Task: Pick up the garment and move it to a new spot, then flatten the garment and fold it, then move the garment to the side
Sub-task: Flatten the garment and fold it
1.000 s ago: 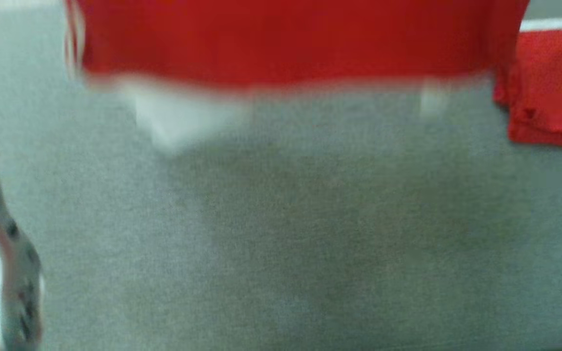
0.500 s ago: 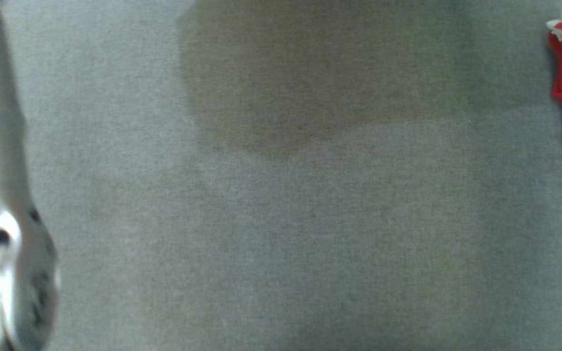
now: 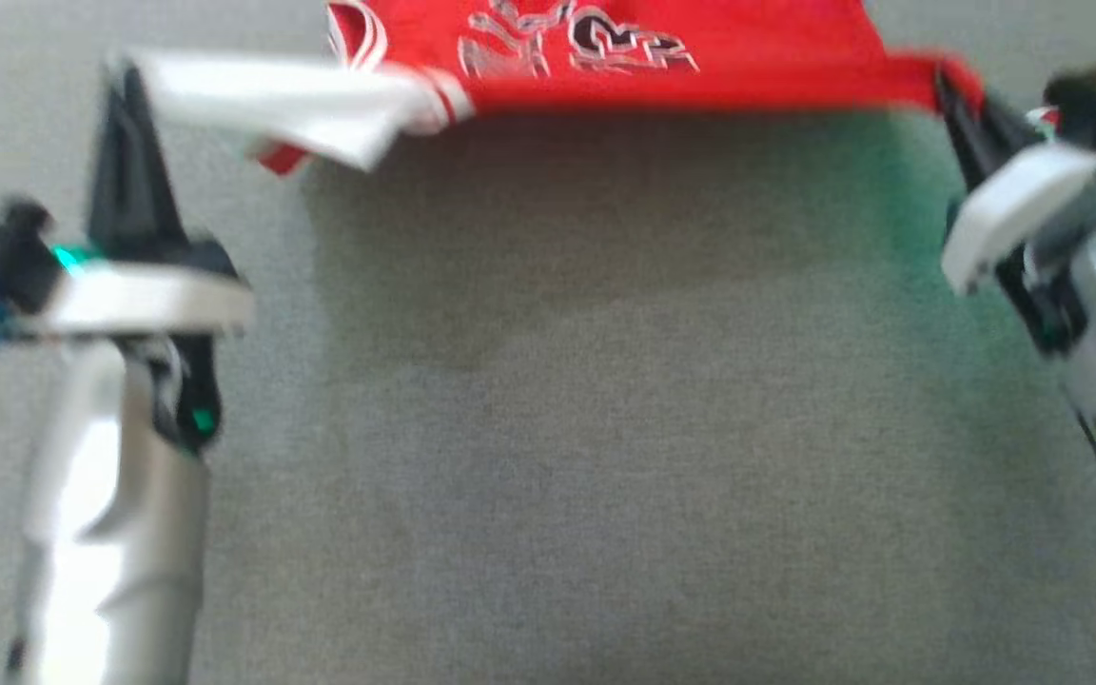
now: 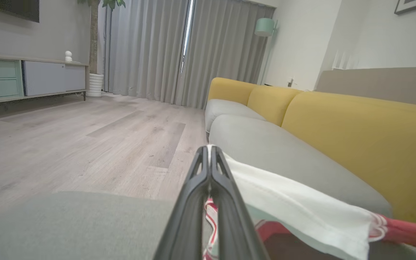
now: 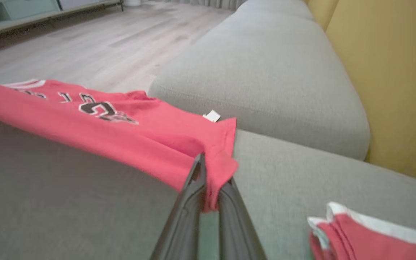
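A red garment (image 3: 662, 57) with white sleeves and a lettered print hangs stretched between my two grippers, above the grey sofa seat (image 3: 567, 428). My left gripper (image 3: 125, 81) is shut on the garment's white sleeve (image 4: 291, 202) at the upper left of the head view. My right gripper (image 3: 948, 90) is shut on the garment's red corner (image 5: 219, 162) at the upper right. In the right wrist view the garment (image 5: 85, 119) runs off to the left, its print facing up.
A second red and white cloth (image 5: 367, 234) lies folded on the seat at the lower right of the right wrist view. Yellow sofa backs (image 4: 359, 137) line one side; a wooden floor (image 4: 67, 144) and a low cabinet (image 4: 24, 77) lie beyond the cushion edge.
The head view has shifted a lot between frames. Half a second ago it showed bare seat and my left forearm; now both grippers and the stretched garment are in it.
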Controlling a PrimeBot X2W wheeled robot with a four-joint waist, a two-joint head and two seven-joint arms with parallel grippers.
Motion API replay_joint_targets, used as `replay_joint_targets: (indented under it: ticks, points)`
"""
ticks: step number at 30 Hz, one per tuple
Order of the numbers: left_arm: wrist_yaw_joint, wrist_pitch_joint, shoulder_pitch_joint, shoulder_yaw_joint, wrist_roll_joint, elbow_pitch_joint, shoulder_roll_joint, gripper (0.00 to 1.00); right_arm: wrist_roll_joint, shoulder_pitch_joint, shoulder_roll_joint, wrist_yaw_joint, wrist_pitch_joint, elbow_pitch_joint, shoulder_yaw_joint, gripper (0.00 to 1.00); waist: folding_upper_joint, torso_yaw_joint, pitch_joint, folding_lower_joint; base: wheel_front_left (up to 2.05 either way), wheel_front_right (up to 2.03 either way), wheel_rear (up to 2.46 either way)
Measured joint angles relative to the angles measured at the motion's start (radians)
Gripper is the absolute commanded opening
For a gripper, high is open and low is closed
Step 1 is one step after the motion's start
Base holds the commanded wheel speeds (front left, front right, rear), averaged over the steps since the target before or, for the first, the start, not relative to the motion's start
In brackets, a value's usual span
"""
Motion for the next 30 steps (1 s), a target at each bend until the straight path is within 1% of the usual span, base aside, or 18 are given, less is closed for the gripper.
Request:
replay_joint_targets:
  ticks: [1, 2, 5, 9, 13, 18, 24, 30]
  points:
    - [0.0, 0.0, 0.0, 0.0, 0.0, 0.0, 0.0, 0.0, 0.0, 0.0, 0.0, 0.0, 0.0, 0.0, 0.0, 0.0, 0.0, 0.0, 0.0, 0.0, 0.0, 0.0, 0.0]
    - [0.0, 0.0, 0.067, -0.02, 0.0, -0.035, 0.001, 0.0, 0.039, 0.045, -0.028, 0.0, 0.024, -0.023, 0.04, 0.0, 0.0, 0.0, -0.027, -0.0001, 0.0, 0.0, 0.0]
    - [0.0, 0.0, 0.158, -0.041, -0.003, -0.08, 0.009, 0.0, 0.092, 0.097, -0.061, 0.0, 0.053, -0.069, 0.092, 0.0, 0.0, -0.001, -0.065, -0.0001, 0.0, 0.0, 0.0]
    - [0.0, 0.001, 0.272, -0.059, -0.003, -0.14, 0.026, 0.0, 0.156, 0.145, -0.093, 0.0, 0.091, -0.123, 0.143, 0.0, 0.0, -0.008, -0.114, -0.0001, 0.0, 0.0, 0.0]
    - [0.0, 0.024, 0.372, -0.075, -0.012, -0.208, 0.031, 0.0, 0.199, 0.205, -0.135, 0.0, 0.118, -0.166, 0.181, 0.0, 0.0, -0.012, -0.162, 0.0, 0.0, 0.0, 0.0]
    - [0.011, 0.058, 0.491, -0.09, -0.012, -0.296, 0.043, 0.0, 0.241, 0.277, -0.164, 0.0, 0.138, -0.211, 0.199, 0.0, 0.0001, -0.016, -0.217, 0.0, 0.0, 0.0, 0.0]
    - [0.042, 0.096, 0.623, -0.108, -0.012, -0.396, 0.044, 0.0, 0.271, 0.354, -0.202, 0.0, 0.156, -0.269, 0.204, 0.0, 0.0001, -0.023, -0.264, 0.0001, 0.0, 0.0, 0.0]
    - [0.072, 0.116, 0.717, -0.109, -0.012, -0.496, 0.044, 0.0, 0.297, 0.439, -0.225, 0.0, 0.18, -0.339, 0.194, 0.0, 0.0, -0.029, -0.291, 0.0002, 0.0, 0.0, 0.0]
